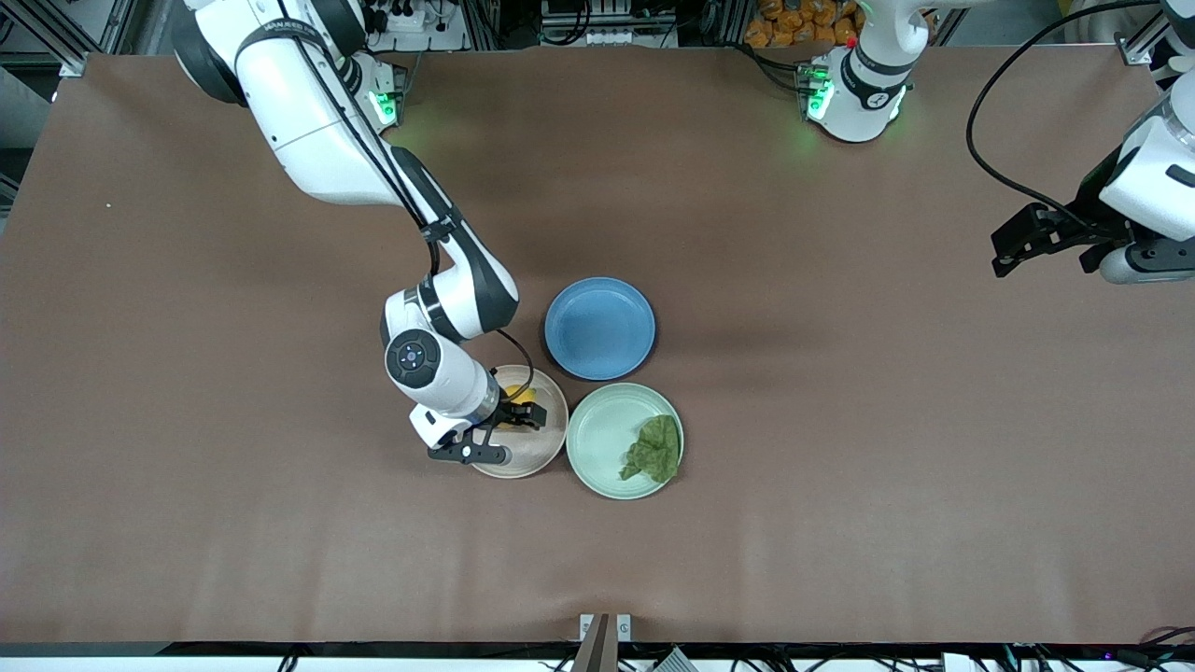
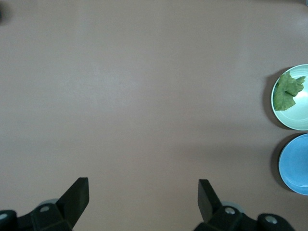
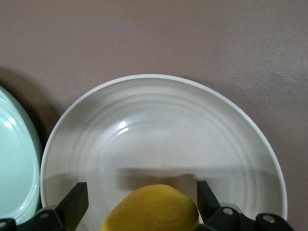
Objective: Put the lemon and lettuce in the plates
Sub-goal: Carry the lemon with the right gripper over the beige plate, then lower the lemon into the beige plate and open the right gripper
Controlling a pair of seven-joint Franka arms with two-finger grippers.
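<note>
Yellow lemon [image 3: 151, 208] on beige plate [image 3: 163, 139]; lettuce [image 1: 653, 450] in mint plate [image 1: 597, 439].

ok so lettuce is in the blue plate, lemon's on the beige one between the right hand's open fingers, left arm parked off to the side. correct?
One thing is off: the lettuce lies in the mint green plate, not the blue plate, which holds nothing. The front view shows it. The rest stands: the lemon sits on the beige plate, between the open fingers of the right hand, and the left hand waits, open, at the left arm's end of the table.
</note>
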